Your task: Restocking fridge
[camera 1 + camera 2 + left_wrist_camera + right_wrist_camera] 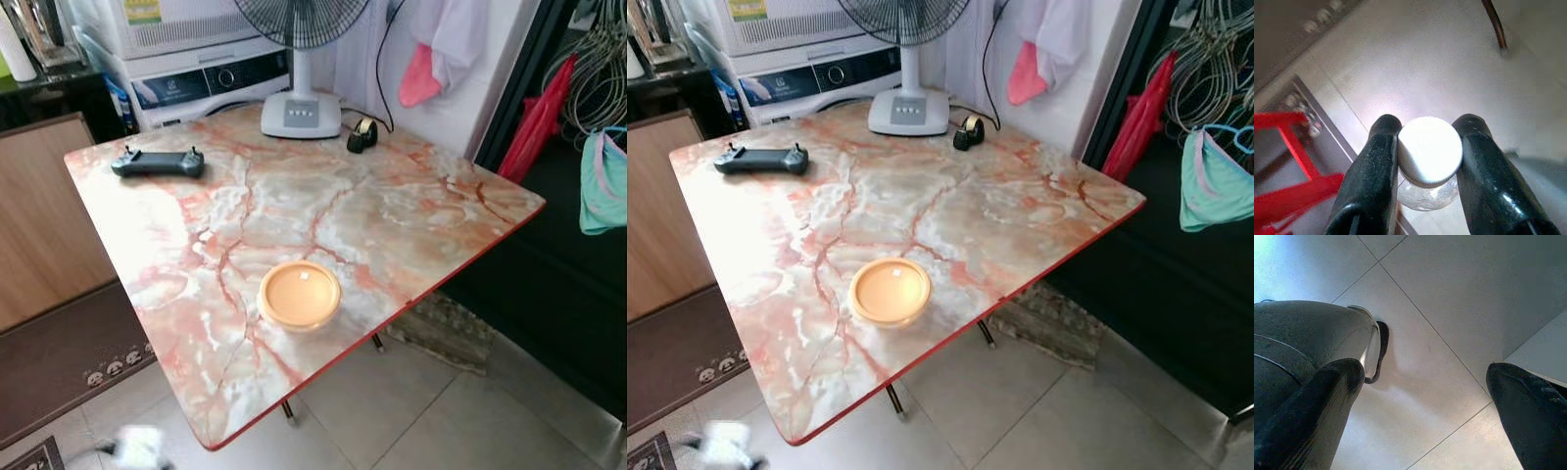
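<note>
My left gripper (1427,123) is shut on a clear bottle (1426,196) just under its white screw cap (1430,152), held low above the floor tiles. In the eye views that white cap shows as a blurred patch (137,446) beside the table's near-left corner. A round yellow lidded container (299,293) sits near the front edge of the marble-patterned table (392,215). My right gripper (1425,369) hangs open over the grey floor tiles with nothing between its fingers, next to a person's leg in grey trousers.
A black handheld controller (158,163) lies at the table's far left. A white fan base (300,113) and a black tape dispenser (361,134) stand at the back. A washing machine (206,78) is behind, a wooden cabinet (39,215) to the left, and hanging clothes (604,181) to the right.
</note>
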`<state>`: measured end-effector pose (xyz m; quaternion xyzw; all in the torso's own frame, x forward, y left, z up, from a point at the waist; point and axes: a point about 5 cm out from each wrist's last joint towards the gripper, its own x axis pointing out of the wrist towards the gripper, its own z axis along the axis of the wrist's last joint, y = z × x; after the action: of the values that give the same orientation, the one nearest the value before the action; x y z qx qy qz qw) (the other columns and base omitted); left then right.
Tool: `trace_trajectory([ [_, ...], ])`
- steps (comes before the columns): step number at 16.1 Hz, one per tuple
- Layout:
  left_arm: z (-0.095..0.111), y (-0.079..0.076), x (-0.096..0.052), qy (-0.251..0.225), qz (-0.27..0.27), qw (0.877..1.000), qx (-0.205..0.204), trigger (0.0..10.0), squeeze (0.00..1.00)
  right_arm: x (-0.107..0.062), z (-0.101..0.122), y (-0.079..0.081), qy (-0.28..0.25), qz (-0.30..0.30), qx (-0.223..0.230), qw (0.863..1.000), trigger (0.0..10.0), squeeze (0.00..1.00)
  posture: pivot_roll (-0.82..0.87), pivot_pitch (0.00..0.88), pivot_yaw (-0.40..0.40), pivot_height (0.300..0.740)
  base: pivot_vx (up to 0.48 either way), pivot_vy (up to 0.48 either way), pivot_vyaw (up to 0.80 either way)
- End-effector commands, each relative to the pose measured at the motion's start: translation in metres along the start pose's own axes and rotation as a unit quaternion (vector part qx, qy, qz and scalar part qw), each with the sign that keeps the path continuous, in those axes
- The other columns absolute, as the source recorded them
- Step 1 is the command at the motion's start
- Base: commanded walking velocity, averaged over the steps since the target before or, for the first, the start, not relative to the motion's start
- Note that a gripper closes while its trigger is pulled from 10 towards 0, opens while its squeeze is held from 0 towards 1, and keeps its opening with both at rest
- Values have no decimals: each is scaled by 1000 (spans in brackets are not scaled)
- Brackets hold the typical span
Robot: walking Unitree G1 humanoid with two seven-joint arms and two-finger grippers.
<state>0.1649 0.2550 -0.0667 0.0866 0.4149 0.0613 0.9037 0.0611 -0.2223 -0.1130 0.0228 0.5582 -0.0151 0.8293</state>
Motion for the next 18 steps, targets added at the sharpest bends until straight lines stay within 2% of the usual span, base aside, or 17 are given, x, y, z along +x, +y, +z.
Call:
trace_trajectory([
  [1, -3, -4, 1, 6, 0, 1000, -4, 10000, 0, 2, 5, 9, -13, 26, -14, 999, 10000, 0, 86, 0, -8, 740, 0, 0, 0],
  [3, -6, -11, 3, 7, -1, 1000, 6, 10000, 0, 1, 3, 8, -17, 17, 8, 1000, 10000, 0, 82, 0, -10, 740, 0, 0, 0],
  [4, -8, -16, 3, 9, 2, 1000, -5, 10000, 0, 1, 2, 6, -17, 8, 10, 1000, 10000, 0, 86, 0, -10, 740, 0, 0, 0],
  [6, -11, -19, 3, 15, 1, 1000, 12, 10000, 0, 0, -1, 5, -21, -3, 55, 998, 10000, 0, 83, 0, 0, 740, 0, 0, 0],
  [7, -15, -18, 2, 25, 6, 1000, -2, 10000, 0, 0, -3, 6, -23, -7, 78, 997, 10000, 0, 76, 0, 6, 740, 0, 0, 0],
  [9, -20, -16, 2, 41, 3, 999, 14, 10000, 0, 0, -5, 9, -23, -5, 90, 996, 10000, 0, 77, 0, 9, 740, 0, 0, 0],
  [12, -26, -9, 0, 57, 20, 998, -8, 10000, 0, 0, -7, 14, -22, -3, 93, 995, 10000, 0, 46, 0, 21, 740, 0, 0, 0],
  [15, -31, -10, -2, 67, 22, 997, -14, 10000, 0, 0, -8, 11, -23, -5, 85, 996, 10000, 0, 49, 0, 21, 740, 0, 0, 0],
  [16, -33, -14, -2, 71, 16, 997, -12, 10000, 0, -1, -8, 7, -25, -20, 105, 994, 10000, 0, 59, 0, 23, 740, 0, 0, 0],
  [18, -35, -13, -2, 77, 16, 997, -14, 10000, 0, -2, -8, 4, -28, -23, 108, 993, 10000, 0, 46, 0, 14, 740, -247, 0, 0],
])
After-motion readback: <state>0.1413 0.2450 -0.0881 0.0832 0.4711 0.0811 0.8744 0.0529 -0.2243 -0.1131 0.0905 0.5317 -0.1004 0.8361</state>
